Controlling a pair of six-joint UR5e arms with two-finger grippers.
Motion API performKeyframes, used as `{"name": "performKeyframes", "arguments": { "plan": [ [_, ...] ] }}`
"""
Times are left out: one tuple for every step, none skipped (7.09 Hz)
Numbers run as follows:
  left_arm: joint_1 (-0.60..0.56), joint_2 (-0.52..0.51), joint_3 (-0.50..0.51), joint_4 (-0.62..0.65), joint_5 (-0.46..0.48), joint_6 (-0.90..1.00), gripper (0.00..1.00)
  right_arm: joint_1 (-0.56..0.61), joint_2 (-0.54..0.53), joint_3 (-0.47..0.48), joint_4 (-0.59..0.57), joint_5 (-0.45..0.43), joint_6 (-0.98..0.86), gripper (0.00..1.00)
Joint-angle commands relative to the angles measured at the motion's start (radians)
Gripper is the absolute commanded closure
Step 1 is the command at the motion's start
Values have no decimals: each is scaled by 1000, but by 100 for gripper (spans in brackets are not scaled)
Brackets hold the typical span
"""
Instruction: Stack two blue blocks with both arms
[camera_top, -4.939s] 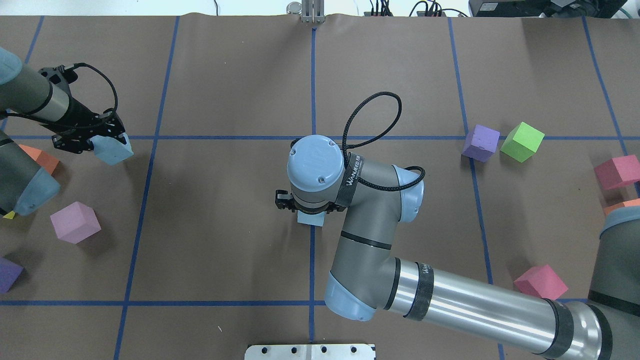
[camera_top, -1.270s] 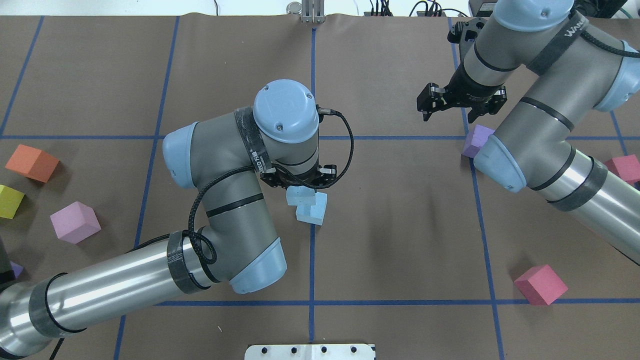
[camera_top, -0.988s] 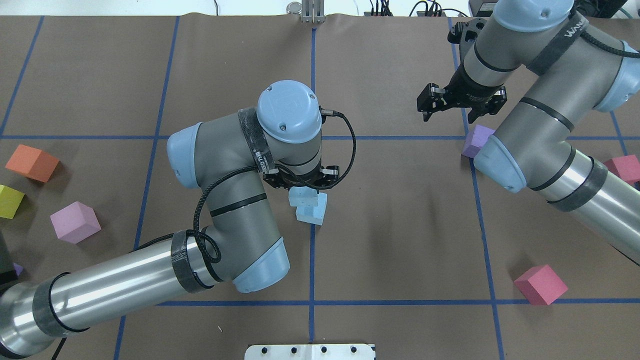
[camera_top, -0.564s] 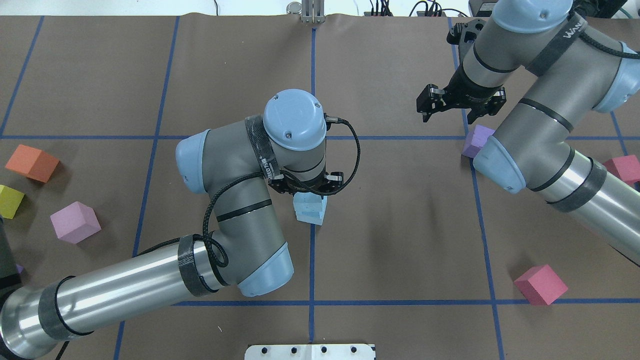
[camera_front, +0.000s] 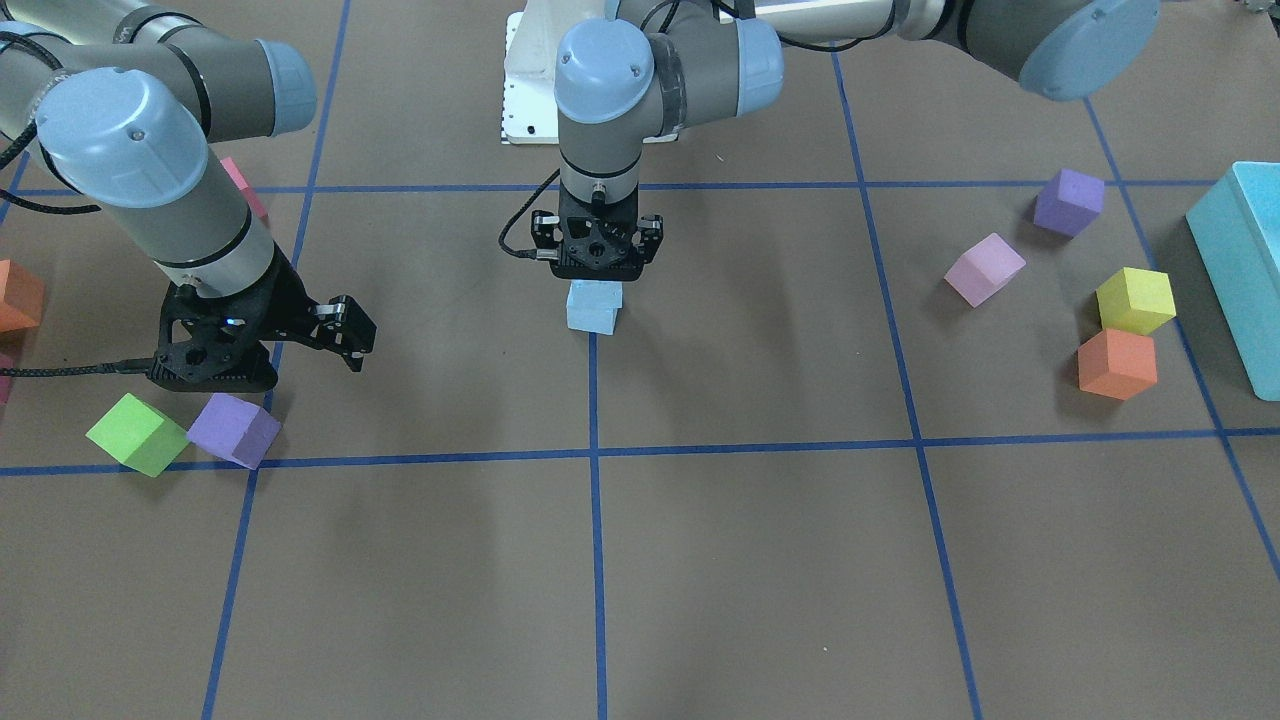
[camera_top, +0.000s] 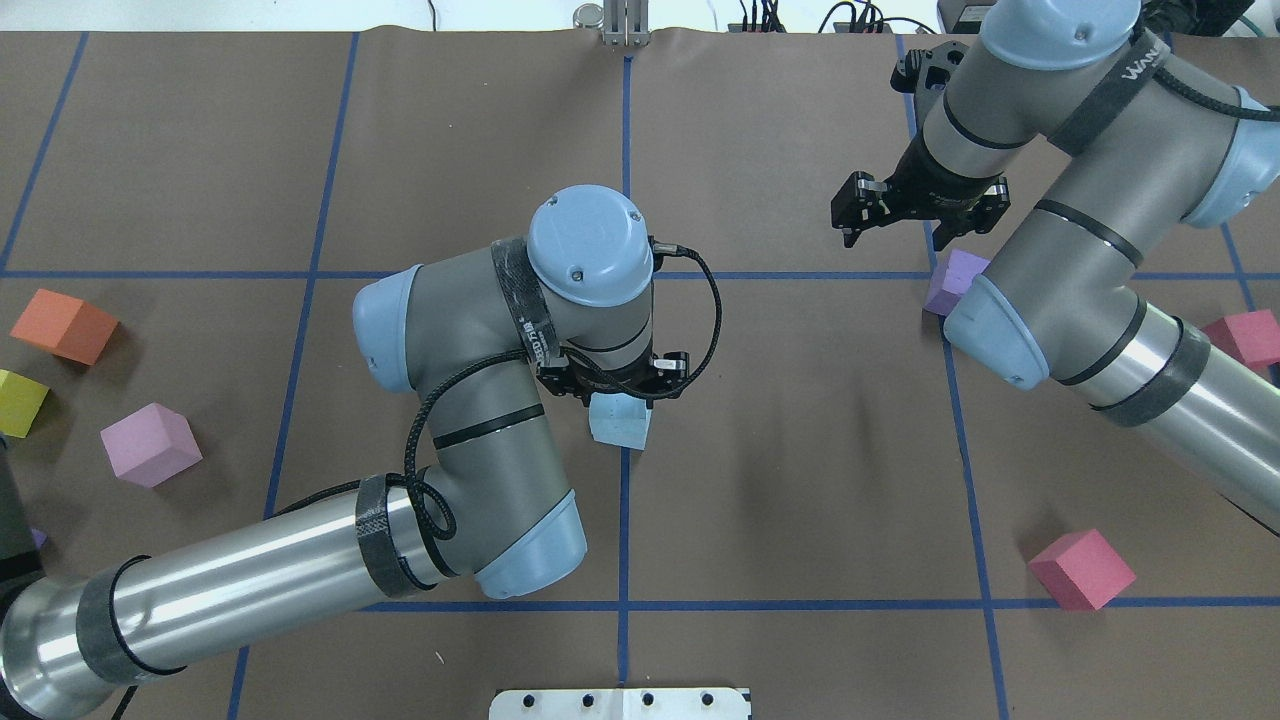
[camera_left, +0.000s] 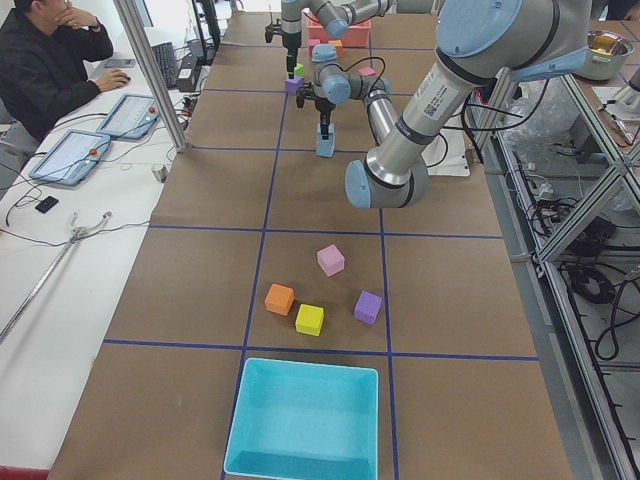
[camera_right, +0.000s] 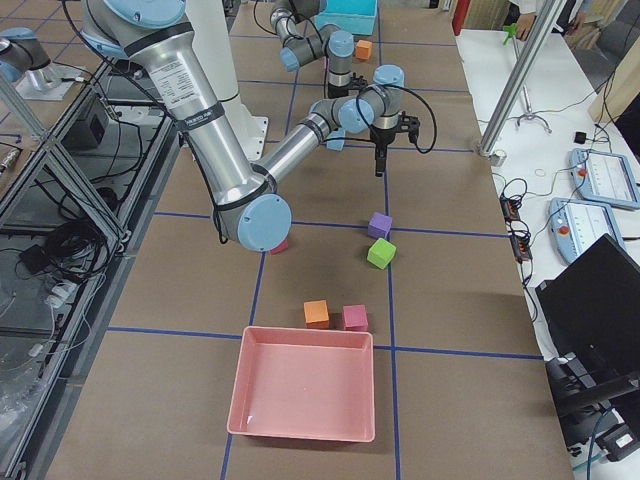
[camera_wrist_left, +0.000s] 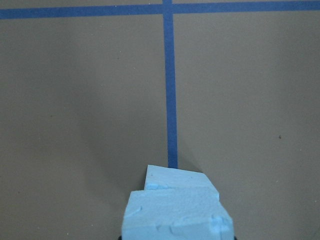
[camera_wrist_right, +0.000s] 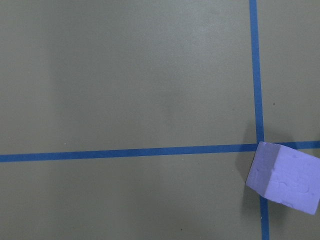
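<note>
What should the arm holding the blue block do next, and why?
Probably open the left tool gently: the pale blue foam cube it grips looks lined up on the second pale blue foam cube, so letting go should finish the stack.

Purple cube (camera_wrist_right: 283, 177) at blue tape lines' (camera_wrist_right: 125, 152) crossing, brown table (camera_wrist_right: 125, 75).

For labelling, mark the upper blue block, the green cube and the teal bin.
upper blue block (camera_wrist_left: 177, 217), left wrist view, face nearest the camera.
green cube (camera_front: 136, 428), front-facing view, top face.
teal bin (camera_left: 305, 415), exterior left view, bare floor.
</note>
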Motion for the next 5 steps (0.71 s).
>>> {"name": "performKeyframes", "arguments": {
  "plan": [
    [0, 0, -5, 0, -2, 6, 3, -2, 0, 1, 0, 0, 0, 0],
    [-1, -1, -7, 0, -2, 7, 3, -2, 0, 1, 0, 0, 0, 0],
    [-9, -1, -10, 0, -4, 13, 3, -5, 0, 1, 2, -2, 0, 0],
    [-33, -3, -23, 1, -12, 52, 3, -5, 0, 1, 2, -2, 0, 0],
    [-66, -3, -31, 3, -50, 53, 3, -7, 2, 2, 2, -2, 0, 0]
  ]
}}
